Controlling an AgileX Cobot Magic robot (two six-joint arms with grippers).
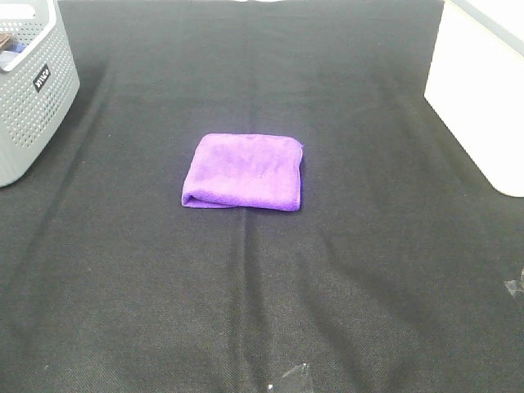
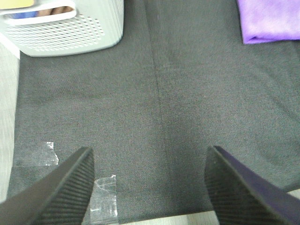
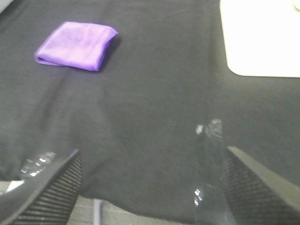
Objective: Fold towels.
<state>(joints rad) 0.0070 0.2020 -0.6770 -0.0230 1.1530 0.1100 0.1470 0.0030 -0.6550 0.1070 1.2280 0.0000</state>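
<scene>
The purple towel [image 1: 243, 171] lies folded into a compact rectangle at the middle of the black cloth-covered table [image 1: 262, 295]. Neither arm shows in the exterior high view. My left gripper [image 2: 150, 187] is open and empty above the table's near left part; a corner of the towel [image 2: 269, 21] shows far from it. My right gripper [image 3: 150, 187] is open and empty above the near right part, with the towel [image 3: 75, 45] well away from it.
A grey perforated basket [image 1: 29, 82] stands at the back left, also in the left wrist view [image 2: 65, 28]. A white bin [image 1: 483, 90] stands at the back right, also in the right wrist view [image 3: 260, 37]. Clear tape pieces [image 2: 101, 194] hold the cloth's front edge.
</scene>
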